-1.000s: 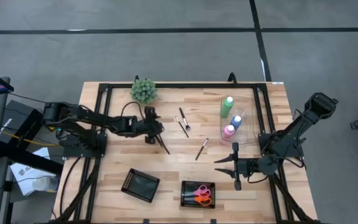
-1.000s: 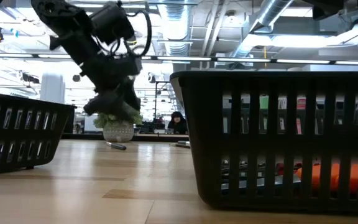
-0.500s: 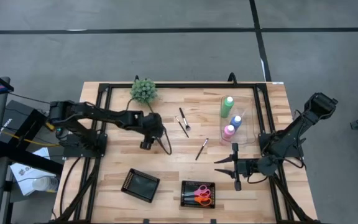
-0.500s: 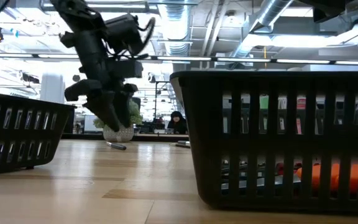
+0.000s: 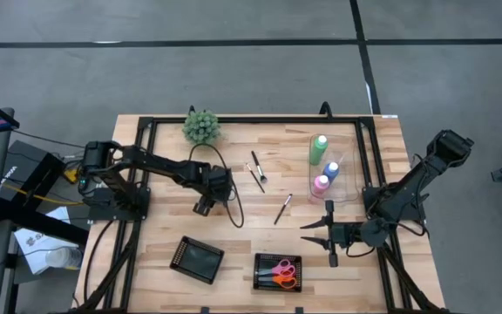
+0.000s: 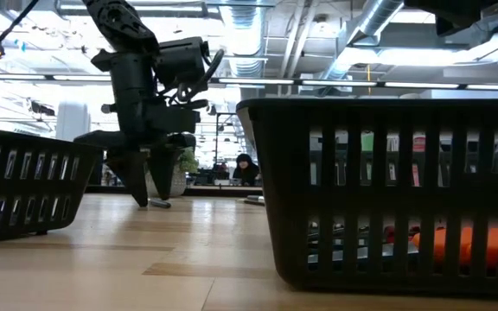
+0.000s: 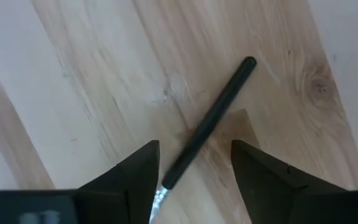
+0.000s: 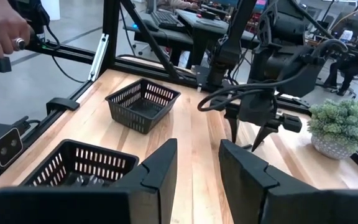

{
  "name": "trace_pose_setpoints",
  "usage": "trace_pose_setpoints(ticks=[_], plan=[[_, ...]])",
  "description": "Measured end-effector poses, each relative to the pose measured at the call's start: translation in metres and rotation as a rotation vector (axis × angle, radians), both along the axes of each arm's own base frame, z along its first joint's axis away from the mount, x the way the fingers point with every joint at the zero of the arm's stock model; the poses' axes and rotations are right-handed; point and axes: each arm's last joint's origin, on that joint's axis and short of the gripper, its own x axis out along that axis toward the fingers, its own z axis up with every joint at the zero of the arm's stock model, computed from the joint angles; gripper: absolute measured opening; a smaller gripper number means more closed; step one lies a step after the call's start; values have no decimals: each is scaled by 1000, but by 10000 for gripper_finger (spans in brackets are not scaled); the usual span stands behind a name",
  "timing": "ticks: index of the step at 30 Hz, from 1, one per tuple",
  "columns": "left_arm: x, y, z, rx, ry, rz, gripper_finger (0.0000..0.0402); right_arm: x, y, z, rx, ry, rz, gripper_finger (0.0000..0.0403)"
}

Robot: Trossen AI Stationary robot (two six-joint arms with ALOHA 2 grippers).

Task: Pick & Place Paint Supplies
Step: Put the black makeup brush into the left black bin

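Note:
A thin dark-handled brush (image 7: 219,112) lies flat on the wooden table. My left gripper (image 7: 194,146) points straight down over it, open, with one finger on each side of the handle; it also shows in the high view (image 5: 206,201) and low view (image 6: 142,197). Two more brushes (image 5: 256,171) and a single one (image 5: 282,209) lie mid-table. Green (image 5: 319,148), blue (image 5: 330,170) and pink (image 5: 321,185) bottles stand in a clear tray. Pink and orange scissors (image 5: 281,272) lie in a black tray. My right gripper (image 5: 329,236) waits open near the right edge.
A second black tray (image 5: 197,260) sits near the front edge, left of the scissors tray (image 5: 261,281). The green plant ball (image 5: 201,126) stands at the far edge. A black metal frame (image 5: 142,166) runs around the table. A person's hand (image 8: 2,28) shows beyond the table.
My left gripper has moved toward the table's near edge and come down, tipping from a slant until its fingers point straight down at the table surface. The right arm and all the objects have stayed put.

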Motion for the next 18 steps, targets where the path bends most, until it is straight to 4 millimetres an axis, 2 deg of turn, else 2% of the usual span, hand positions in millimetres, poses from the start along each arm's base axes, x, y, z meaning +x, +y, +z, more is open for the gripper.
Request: trace_pose_setpoints(ticks=[7, 15, 18], plan=[[2, 1, 0, 13, -21, -7, 136, 0, 0, 0, 2, 0, -2, 109], [4, 1, -1, 2, -37, -13, 18, 0, 0, 0, 2, 0, -2, 109], [5, 1, -1, 6, -50, -11, 12, 0, 0, 0, 2, 0, -2, 109]])
